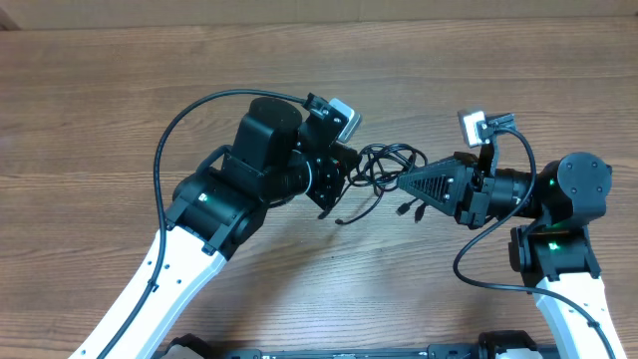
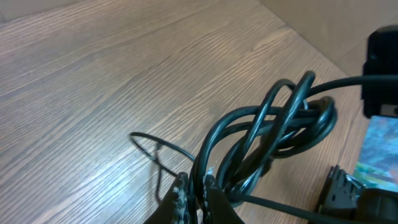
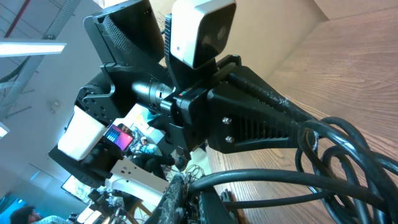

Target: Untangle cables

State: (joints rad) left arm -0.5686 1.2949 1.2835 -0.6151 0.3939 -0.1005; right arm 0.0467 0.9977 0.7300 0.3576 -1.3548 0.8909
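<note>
The cables [image 1: 384, 163] form a black knot of loops between my two grippers, lifted high over the wooden table [image 1: 100, 100]. Two loose ends with small plugs [image 1: 404, 210] hang below the knot. My left gripper [image 1: 351, 168] reaches in from the left. In the left wrist view its fingers [image 2: 181, 194] are shut on one strand of the cables [image 2: 280, 124]. My right gripper [image 1: 404, 181] meets the knot from the right. In the right wrist view the right gripper [image 3: 196, 198] is shut on a thick strand of the cables [image 3: 292, 180] that runs off to the right.
A thin cable loop [image 2: 155, 148] hangs in the air left of the left fingers. The arms' own thicker black wires [image 1: 164, 150] arc beside each arm. The two wrist cameras [image 1: 344, 118] stand close together above the knot.
</note>
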